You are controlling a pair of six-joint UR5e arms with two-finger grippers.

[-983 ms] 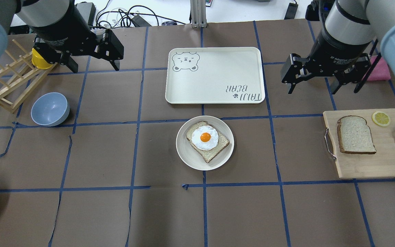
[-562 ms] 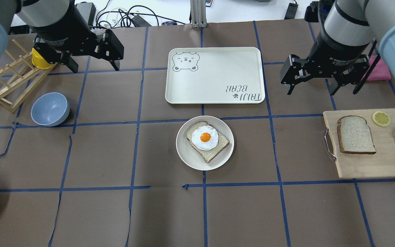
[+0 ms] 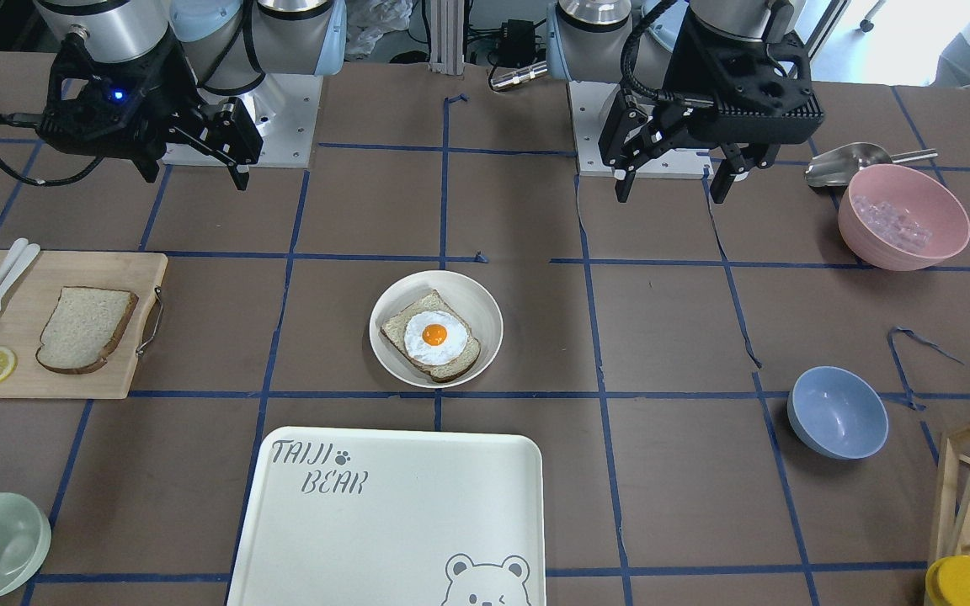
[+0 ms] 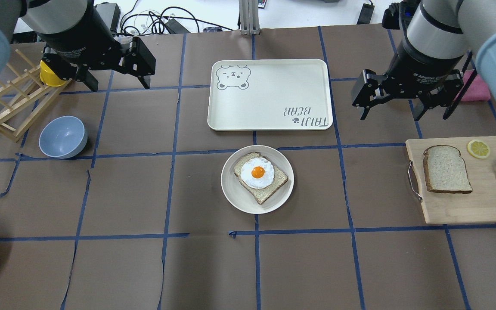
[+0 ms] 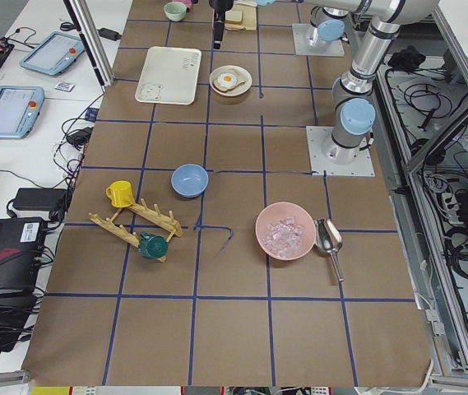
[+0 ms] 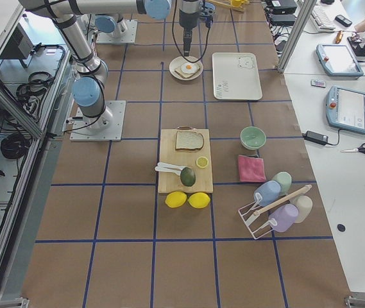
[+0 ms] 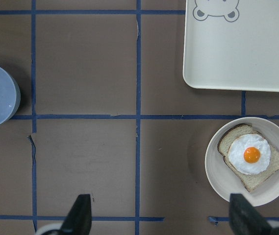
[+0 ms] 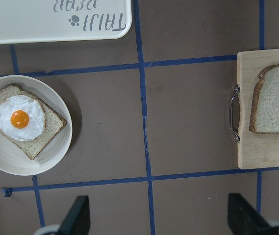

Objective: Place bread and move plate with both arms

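**A:** Where is the bread at this point?

**B:** The bread (image 4: pixel 446 169) lies flat on the wooden board (image 4: pixel 459 206) at the robot's right end of the desk (image 4: pixel 123 193), with a lemon slice (image 4: pixel 478 148) near it. Nothing grips or touches it.

**A:** And the plate?

**B:** The plate (image 4: pixel 235 202) sits mid-desk, just on the robot's side of the tray (image 4: pixel 269 99) but apart from it. It carries an egg-topped slice (image 4: pixel 260 174). I'd judge the bare slice is meant to go on top of that, so the plate waits where both hands can reach it.

**A:** What are the 2 hands doing?

**B:** The right hand (image 4: pixel 390 113) hovers above the desk between the tray and the board, fingers spread wide, holding nothing. The left hand (image 4: pixel 118 84) hangs high over the desk between the plate and the blue bowl, equally wide open and empty.

**A:** Why would the right one fetch the bread?

**B:** The board is on its side and the left hand is well away. Open fingers suit a flat slice, since they must come down around its crust.

**A:** Any risk?

**B:** Probably. Soft bread may bend or crush. The shallow rim offers little grip, so 1 hand on each side should keep the plate level and the egg in place.
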